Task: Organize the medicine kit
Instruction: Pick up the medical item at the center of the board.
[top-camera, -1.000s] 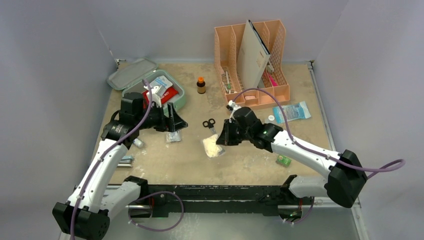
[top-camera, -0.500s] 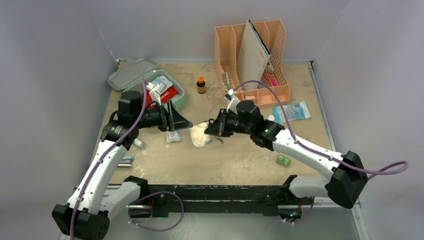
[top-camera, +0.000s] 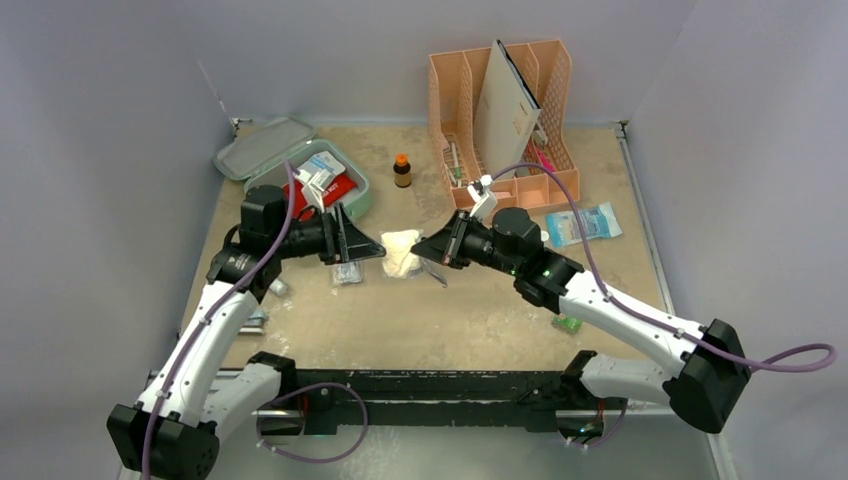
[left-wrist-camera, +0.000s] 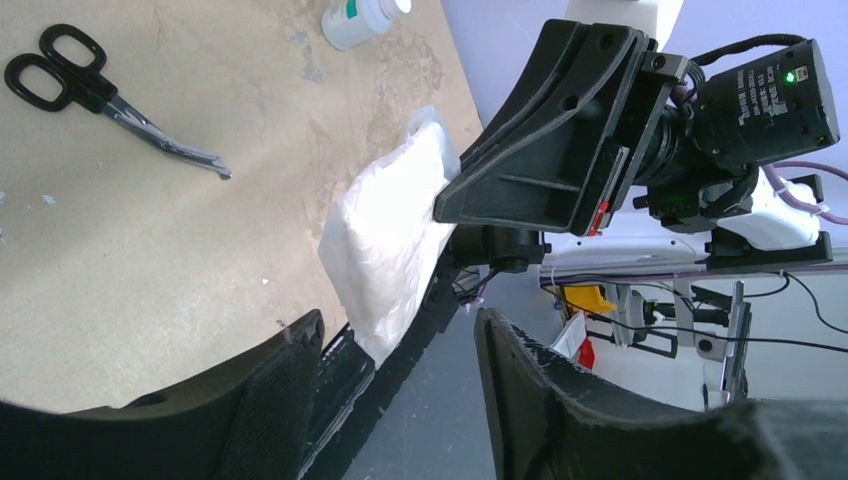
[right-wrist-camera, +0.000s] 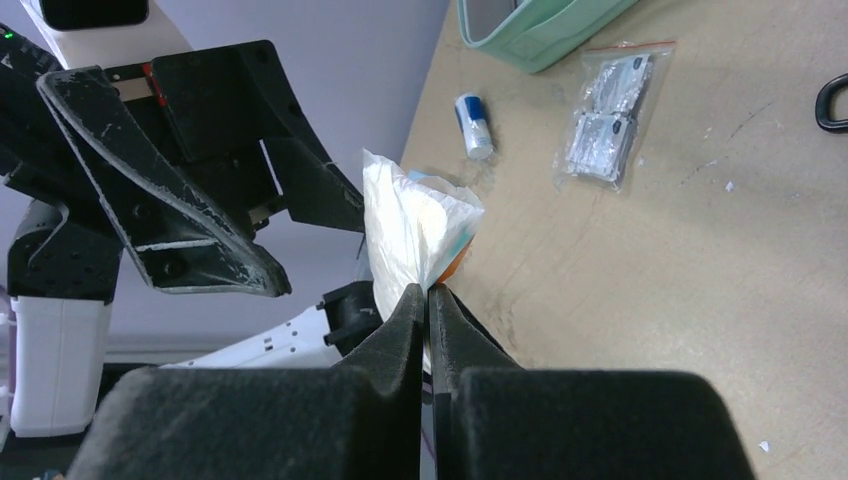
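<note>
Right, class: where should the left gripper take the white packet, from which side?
The free end of the white packet, opposite the right gripper pinching it. Bring the left gripper in from the left: that end points between its open fingers.

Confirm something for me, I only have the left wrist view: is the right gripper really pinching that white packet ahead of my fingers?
Observer: Yes. The right wrist view shows the right gripper shut on an edge of the white packet.
Operator: Where is the medicine kit?
Observer: Outside your frame. In the top view the medicine kit sits at the far left, behind the left gripper, with its lid open.
Operator: What's inside?
Observer: A red pouch and white boxes take up much of it.
</note>
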